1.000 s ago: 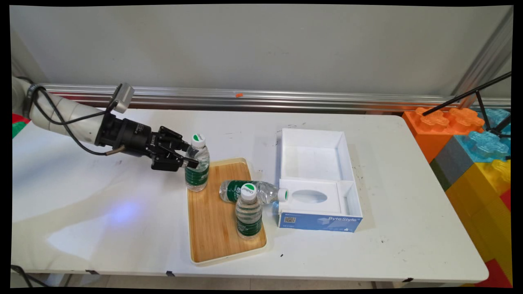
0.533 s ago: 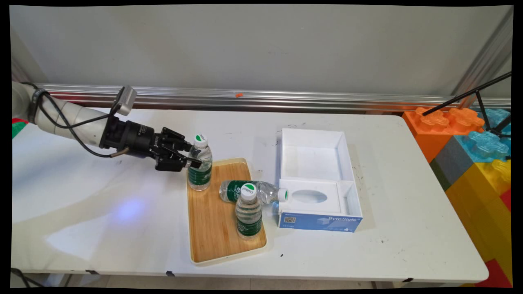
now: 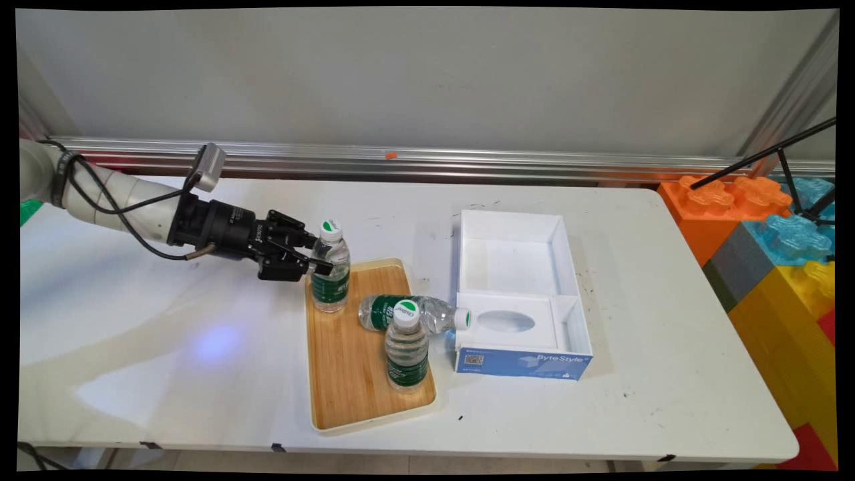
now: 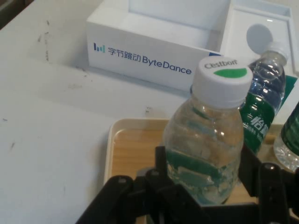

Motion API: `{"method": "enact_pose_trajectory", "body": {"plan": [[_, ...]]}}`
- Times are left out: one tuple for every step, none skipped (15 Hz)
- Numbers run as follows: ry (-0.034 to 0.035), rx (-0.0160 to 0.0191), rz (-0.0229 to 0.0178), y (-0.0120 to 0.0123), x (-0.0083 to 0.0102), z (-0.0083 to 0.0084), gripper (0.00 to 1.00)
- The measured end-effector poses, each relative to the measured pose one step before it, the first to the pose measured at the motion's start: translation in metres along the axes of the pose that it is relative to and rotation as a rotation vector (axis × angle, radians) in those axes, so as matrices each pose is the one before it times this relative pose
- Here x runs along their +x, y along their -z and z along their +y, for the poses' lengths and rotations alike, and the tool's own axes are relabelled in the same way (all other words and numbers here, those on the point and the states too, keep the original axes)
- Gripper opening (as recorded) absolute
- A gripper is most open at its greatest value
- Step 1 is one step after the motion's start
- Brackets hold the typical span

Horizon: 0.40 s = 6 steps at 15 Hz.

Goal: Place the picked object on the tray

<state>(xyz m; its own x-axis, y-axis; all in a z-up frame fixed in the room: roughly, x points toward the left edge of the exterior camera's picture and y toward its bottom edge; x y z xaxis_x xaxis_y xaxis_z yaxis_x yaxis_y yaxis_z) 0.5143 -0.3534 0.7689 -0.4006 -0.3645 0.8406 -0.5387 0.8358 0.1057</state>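
My gripper (image 3: 320, 265) (image 4: 203, 173) is shut on the shoulder of a clear water bottle (image 3: 330, 270) (image 4: 205, 140) with a green label and a white cap. The bottle is upright, its base at the far left corner of a wooden tray (image 3: 347, 381) (image 4: 131, 149); I cannot tell whether it rests there. A second bottle (image 3: 391, 312) (image 4: 264, 107) lies on its side across the tray, cap toward the white box (image 3: 511, 215) (image 4: 140, 51). A third bottle (image 3: 406, 347) (image 4: 290, 140) stands at the tray's near right.
The open white box has a large far compartment and a near insert with an oval hole. Big coloured toy blocks (image 3: 768, 247) stack past the table's right end, under a black stand rod (image 3: 761, 157). An aluminium rail (image 3: 427, 160) runs along the back.
The gripper has carried the held bottle only very slightly to the right, still at the tray's far left corner. The other two bottles and the box have not moved.
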Motion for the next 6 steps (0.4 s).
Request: {"method": "enact_pose_trajectory", "body": {"plan": [[-0.00014, 0.00069, 0.00212, -0.00056, -0.00047, -0.00002, 0.00], [-0.00045, 0.00069, 0.00193, -0.00034, -0.00017, -0.00004, 1.00], [-0.00064, 0.00087, 0.00144, -0.00022, -0.00026, -0.00005, 1.00], [-0.00011, 0.00069, 0.00170, -0.00038, -0.00037, -0.00008, 1.00], [0.00004, 0.00018, 0.00154, -0.00049, -0.00034, -0.00004, 1.00], [0.00006, -0.00039, 0.00105, -0.00054, -0.00044, -0.00008, 1.00]]}}
